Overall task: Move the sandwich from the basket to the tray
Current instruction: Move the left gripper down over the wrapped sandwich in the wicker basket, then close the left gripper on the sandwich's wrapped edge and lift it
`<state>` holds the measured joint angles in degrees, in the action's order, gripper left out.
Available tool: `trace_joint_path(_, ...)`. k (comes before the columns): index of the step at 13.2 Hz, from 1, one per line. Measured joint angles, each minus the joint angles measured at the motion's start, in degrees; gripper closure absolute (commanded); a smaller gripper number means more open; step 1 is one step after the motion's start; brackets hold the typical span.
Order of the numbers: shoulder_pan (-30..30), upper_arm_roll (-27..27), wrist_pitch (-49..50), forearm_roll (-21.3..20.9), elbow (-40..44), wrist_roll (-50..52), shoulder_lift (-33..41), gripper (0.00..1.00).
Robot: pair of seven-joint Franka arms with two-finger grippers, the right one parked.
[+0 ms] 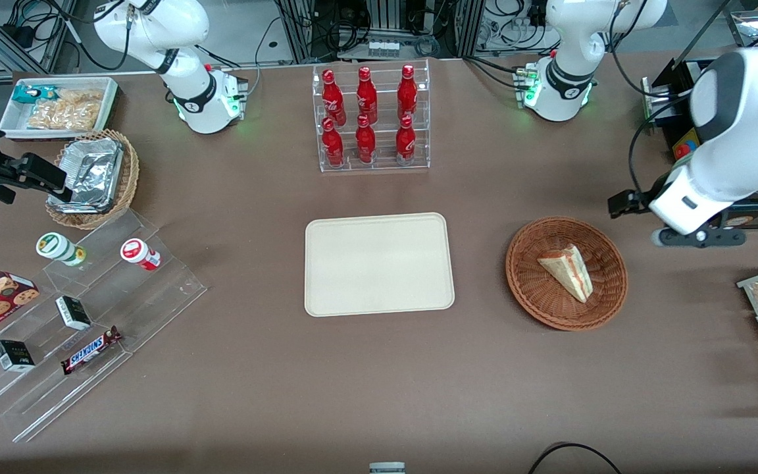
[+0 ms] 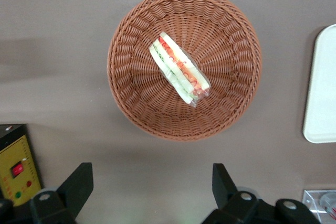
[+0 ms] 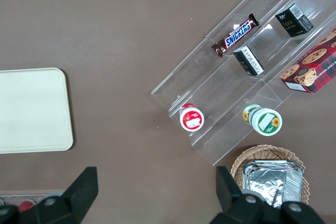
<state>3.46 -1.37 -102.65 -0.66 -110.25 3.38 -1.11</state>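
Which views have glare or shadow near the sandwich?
Left wrist view: sandwich wrapper glints faintly; the open gripper casts a soft shadow on the table beside the basket. Front view: even light, sandwich sharp, tray free of glare; the only glare is on the foil containers.

Pincer (image 2: 149, 182) wide open above table, clear of basket (image 2: 126, 98); path to tray (image 1: 379, 263) unobstructed (bare tabletop between basket and tray).

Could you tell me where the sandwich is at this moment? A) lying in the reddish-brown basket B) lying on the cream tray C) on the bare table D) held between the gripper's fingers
A: the sandwich lies in the basket; the gripper hangs open off to the side of it, and the tray holds nothing.
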Motion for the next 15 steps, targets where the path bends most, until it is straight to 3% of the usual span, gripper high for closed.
trace_joint_path(5, 0.0, -0.5, -14.2, 0.0, -10.1, 4.8, -0.2, 0.0)
trace_joint_path(9, 0.2, -2.9, -23.3, 0.0, -15.7, 18.6, -0.6, 0.0)
trace_joint_path(15, 0.2, -3.5, -29.2, 0.0, -16.3, 43.5, -4.7, 0.0)
